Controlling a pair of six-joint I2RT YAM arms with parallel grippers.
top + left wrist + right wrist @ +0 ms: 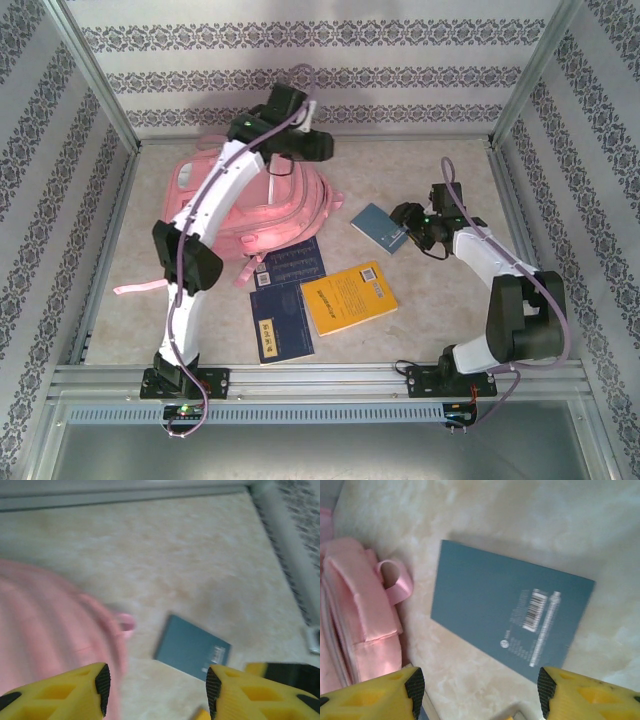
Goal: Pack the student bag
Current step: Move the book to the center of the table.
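The student bag [250, 205], a large pink backpack, lies at the back left of the table with a strap trailing toward the left edge. My left gripper [312, 147] hangs over the bag's top right end. In the left wrist view that gripper [156, 690] is open with nothing between its yellow fingers [85, 690]; the blurred bag [45, 630] is at the left. My right gripper [405, 228] hovers beside a teal book [378, 228]. In the right wrist view it [477, 692] is open above bare table, with the teal book [510, 610] just ahead and the bag's pink loop [395, 580] to the left.
A yellow book [348, 298] and a dark blue book [280, 320] lie at the middle front. Another dark blue book [295, 262] sits partly under the bag's lower edge. Metal frame rails [110, 240] and patterned walls border the table on three sides.
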